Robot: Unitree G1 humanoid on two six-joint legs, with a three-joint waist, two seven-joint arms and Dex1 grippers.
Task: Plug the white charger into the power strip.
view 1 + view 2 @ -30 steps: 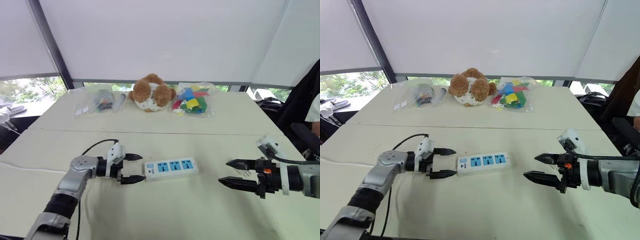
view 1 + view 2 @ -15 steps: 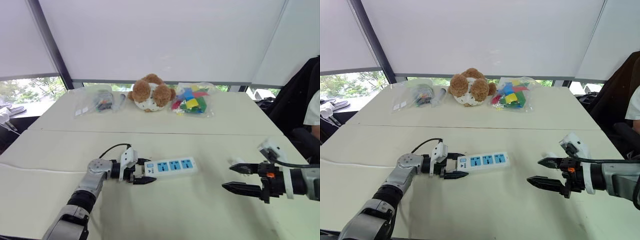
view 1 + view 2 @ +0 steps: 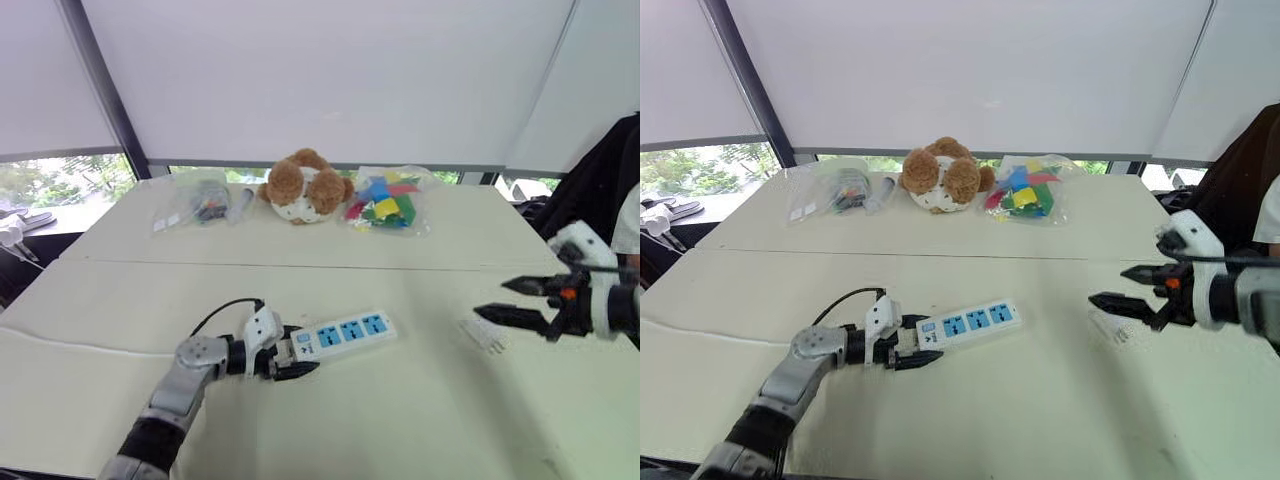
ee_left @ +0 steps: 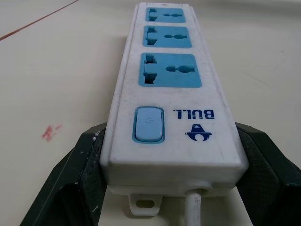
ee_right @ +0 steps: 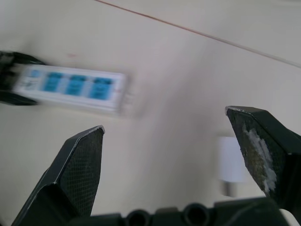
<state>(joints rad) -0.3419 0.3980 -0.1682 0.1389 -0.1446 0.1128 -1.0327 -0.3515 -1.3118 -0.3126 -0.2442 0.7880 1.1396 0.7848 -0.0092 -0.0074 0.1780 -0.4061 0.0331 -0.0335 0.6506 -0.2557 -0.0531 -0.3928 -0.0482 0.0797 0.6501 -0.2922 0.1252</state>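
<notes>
The white power strip [image 3: 345, 332] with three blue sockets lies at a slant on the near table. My left gripper [image 3: 297, 350] is shut on its switch end, one black finger [image 4: 80, 174] pressed against each side where the cord comes out. The white charger [image 3: 484, 333] lies flat on the table to the right of the strip. My right gripper [image 3: 492, 298] hovers open a little above and beyond the charger, its tips pointing left, holding nothing. The right wrist view shows the charger [image 5: 231, 165] between the spread fingers and the strip [image 5: 70, 87] farther off.
On the far table sit a brown teddy bear [image 3: 305, 185], a bag of coloured blocks [image 3: 388, 200] and a clear bag of small items [image 3: 195, 200]. A seam [image 3: 300, 265] joins the two tables. A thin white cable [image 3: 60, 342] crosses the left side. A person's sleeve [image 3: 628, 215] is at the right edge.
My left gripper slid right onto the strip's switch end and shut on it; the strip turned slightly. My right gripper rose and moved right and back, uncovering the charger.
</notes>
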